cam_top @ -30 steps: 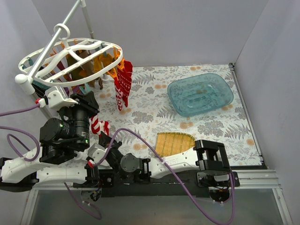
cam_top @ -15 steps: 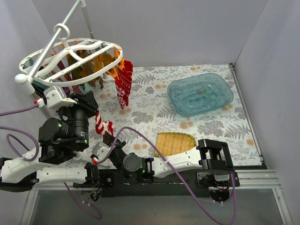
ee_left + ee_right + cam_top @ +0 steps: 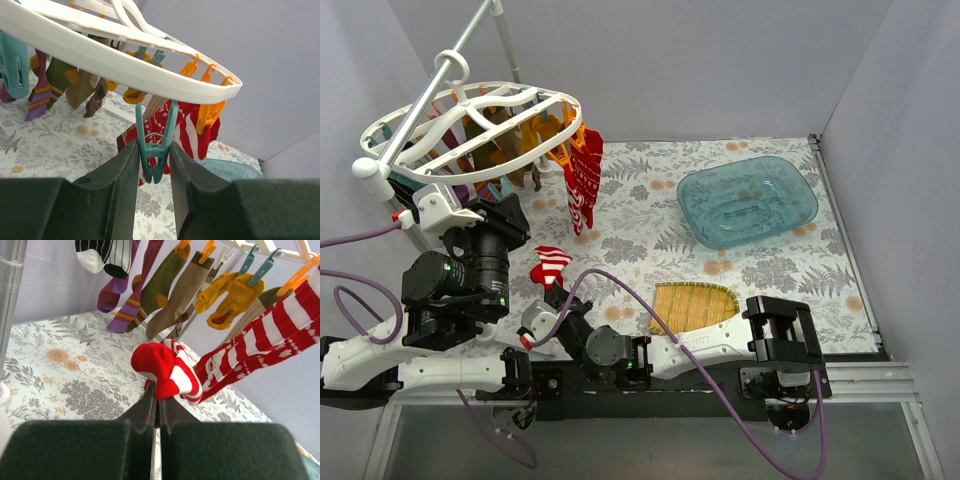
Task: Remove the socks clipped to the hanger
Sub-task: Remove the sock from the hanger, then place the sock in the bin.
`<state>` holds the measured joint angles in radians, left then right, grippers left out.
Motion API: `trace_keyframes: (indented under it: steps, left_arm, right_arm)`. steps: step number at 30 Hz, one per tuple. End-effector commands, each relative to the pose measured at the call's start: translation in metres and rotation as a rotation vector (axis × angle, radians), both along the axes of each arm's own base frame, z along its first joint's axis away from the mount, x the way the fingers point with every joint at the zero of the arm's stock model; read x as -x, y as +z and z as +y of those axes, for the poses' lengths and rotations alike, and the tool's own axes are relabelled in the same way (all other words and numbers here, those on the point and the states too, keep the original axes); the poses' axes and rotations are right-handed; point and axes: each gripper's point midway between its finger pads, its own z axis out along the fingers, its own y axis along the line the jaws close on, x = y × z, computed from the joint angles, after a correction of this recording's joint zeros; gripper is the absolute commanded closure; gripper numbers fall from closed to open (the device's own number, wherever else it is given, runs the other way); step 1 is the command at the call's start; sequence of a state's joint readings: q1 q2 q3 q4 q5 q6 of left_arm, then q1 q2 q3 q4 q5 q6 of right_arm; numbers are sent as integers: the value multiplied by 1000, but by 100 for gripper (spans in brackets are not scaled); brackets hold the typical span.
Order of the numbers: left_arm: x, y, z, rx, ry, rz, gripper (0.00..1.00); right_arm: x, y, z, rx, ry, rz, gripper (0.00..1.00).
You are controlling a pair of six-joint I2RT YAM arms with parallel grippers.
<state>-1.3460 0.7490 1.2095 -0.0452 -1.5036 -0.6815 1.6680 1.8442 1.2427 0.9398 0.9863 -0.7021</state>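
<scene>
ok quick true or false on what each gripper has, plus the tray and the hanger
1. The right gripper is shut on a red-and-white striped sock. True.
2. The left gripper grips an orange clip. False: between its fingers is a teal clip.
3. The blue tray holds several socks. False: no sock lies in it.
4. Other socks hang clipped to the hanger. True.
</scene>
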Motion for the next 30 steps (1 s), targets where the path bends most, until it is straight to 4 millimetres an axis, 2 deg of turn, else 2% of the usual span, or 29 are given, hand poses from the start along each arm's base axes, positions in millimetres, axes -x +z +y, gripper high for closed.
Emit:
trace_keyframes:
  steps: [1, 3, 6, 8, 10, 11, 13, 14, 18, 25, 30]
  left_arm:
    - [3, 2, 15, 25, 60, 28, 100]
    - [3, 2, 13, 22, 53, 26, 99]
    - [3, 3, 13, 19, 46, 22, 90]
    - [3, 3, 12, 16, 45, 21, 74]
    - [2, 5, 10, 17, 38, 18, 71]
    - [3, 5, 11, 17, 38, 18, 62]
    - [3, 6, 11, 18, 37, 17, 55]
    - [3, 6, 11, 15, 36, 17, 45]
    - [3, 8, 12, 18, 33, 15, 40]
    - [3, 6, 13, -4, 32, 18, 24]
    - [2, 2, -4, -88, -7, 25, 18]
  right_arm:
    - [-6, 31, -18, -123, -29, 33, 99]
    - [-7, 30, -19, -119, -33, 34, 99]
    - [-8, 28, -20, -113, -39, 36, 99]
    - [-8, 29, -20, -115, -40, 37, 99]
    - [-9, 30, -21, -114, -46, 37, 99]
    - [-9, 30, -21, -117, -47, 39, 99]
    - [-9, 30, -22, -115, -49, 39, 99]
    - [-9, 30, -21, -114, -47, 39, 99]
    - [-9, 30, -20, -106, -50, 39, 99]
    - [-11, 28, -21, -85, -55, 43, 99]
    - [-12, 20, -23, -83, -18, 111, 99]
